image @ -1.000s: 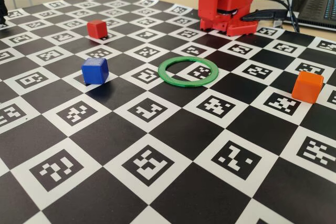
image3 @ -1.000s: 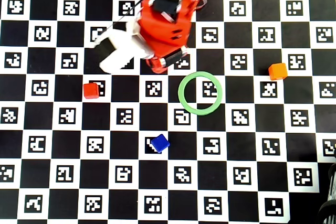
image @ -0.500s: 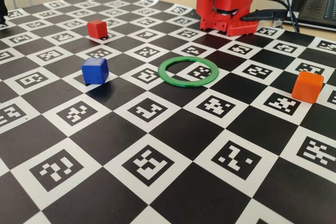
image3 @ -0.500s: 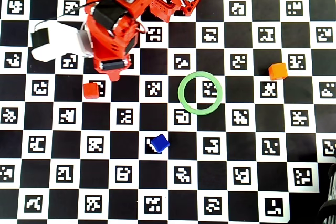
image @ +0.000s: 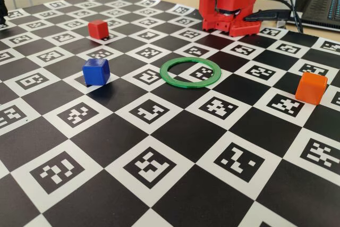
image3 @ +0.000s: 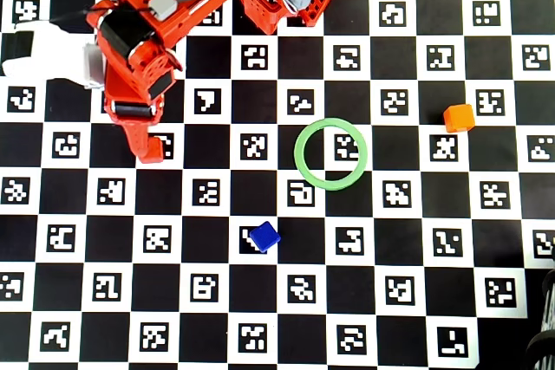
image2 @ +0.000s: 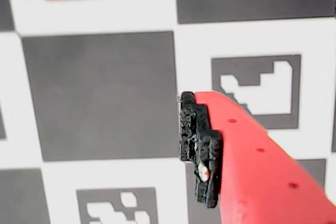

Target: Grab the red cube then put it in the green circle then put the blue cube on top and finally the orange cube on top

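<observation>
Clearly the move ahead turns on how the red cube (image: pixel 98 28) lies from the end effector (image3: pixel 147 146). In the wrist view the cube is a blurred red patch in the top-left corner, up and to the left of the one finger (image2: pixel 252 171) that shows, with a full dark square of the worktop (image: pixel 159 147) between them. In the overhead view the end effector's tip overlaps the spot where the cube would be, well to the left of the green circle (image3: pixel 330 153), so the cube itself cannot be made out there. The fixed view shows the cube standing free, beyond and to the left of the circle, with nothing touching it; I judge the end effector hangs high above it.

Only one finger is in view, so I cannot tell whether the end effector is released or clenched. It holds nothing. The circle's centre is bare.
</observation>
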